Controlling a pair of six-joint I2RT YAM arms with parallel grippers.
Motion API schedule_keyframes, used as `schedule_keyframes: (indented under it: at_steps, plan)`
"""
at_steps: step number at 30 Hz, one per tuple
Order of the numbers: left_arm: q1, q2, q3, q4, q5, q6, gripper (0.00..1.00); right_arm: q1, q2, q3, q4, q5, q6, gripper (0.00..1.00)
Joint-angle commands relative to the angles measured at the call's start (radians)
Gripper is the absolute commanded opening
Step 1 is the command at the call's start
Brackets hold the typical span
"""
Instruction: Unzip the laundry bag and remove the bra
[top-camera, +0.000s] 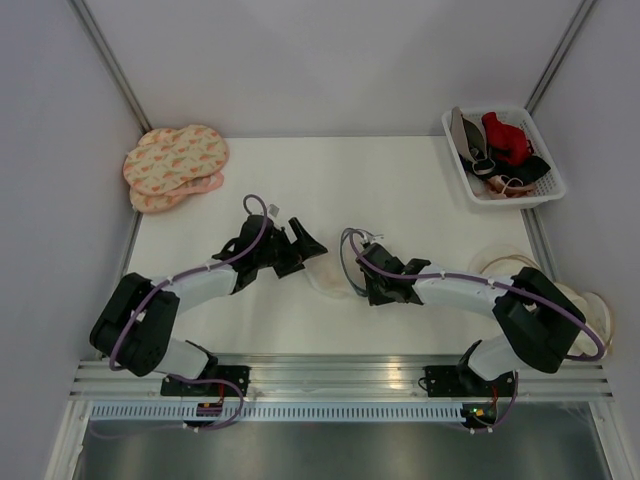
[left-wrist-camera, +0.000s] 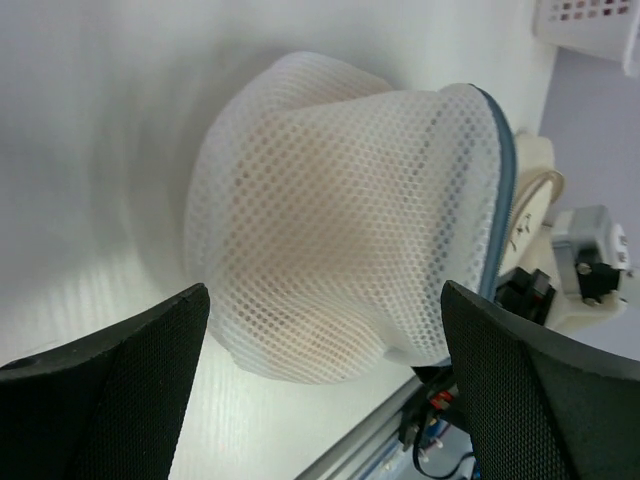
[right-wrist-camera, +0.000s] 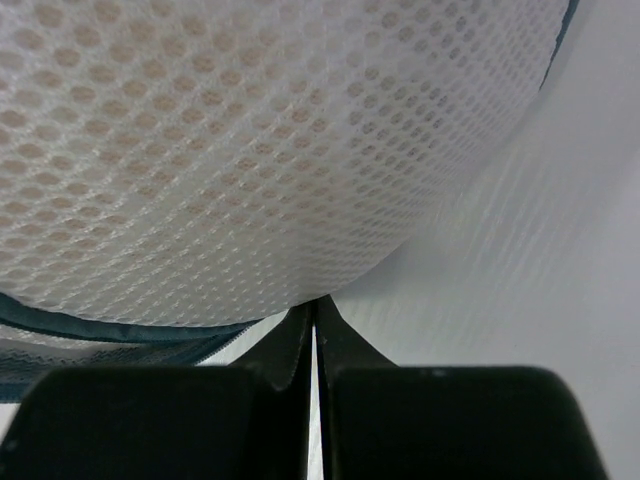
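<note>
Bag (top-camera: 328, 276) lies on counter (top-camera: 400, 190), near-centre, between the two grippers. Zip rim (left-wrist-camera: 505, 190) looks open along the stretch visible.

Left gripper (top-camera: 303, 250): released, fingers (left-wrist-camera: 120, 390) spread wide. It sits just left of the bag. In the wrist view the mesh dome fills the gap between the fingers but touches neither.

Right gripper (top-camera: 360, 288): at the bag's right side. Wrist view shows the fingers (right-wrist-camera: 290, 345) clenched, only a hairline slit between them. The tips are right at the dark rim under the mesh. Cannot tell whether a zip pull or a bit of fabric is pinched there.

Bra (left-wrist-camera: 300, 250): inside the bag, seen only as a peach tint through the mesh.

Elsewhere:
- basket (top-camera: 545, 195) at far right, red and black garments in it
- pink pouches (top-camera: 175, 165) at far left
- cream pouches (top-camera: 590, 310) at the right edge
</note>
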Motion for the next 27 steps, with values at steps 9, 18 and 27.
schedule_keyframes:
  at_steps: [9,18,27]
  plan:
    - [0.004,0.182,-0.037,0.164,-0.085,0.082,0.9,-0.017,0.048,-0.015,0.048,-0.009,0.01,0.0]
    - [0.004,0.233,-0.077,0.412,0.05,0.03,0.02,-0.029,0.028,-0.032,0.043,0.041,0.067,0.0]
    - [0.006,0.098,-0.134,0.329,0.003,0.074,0.02,-0.077,-0.228,0.026,-0.099,0.242,0.098,0.89]
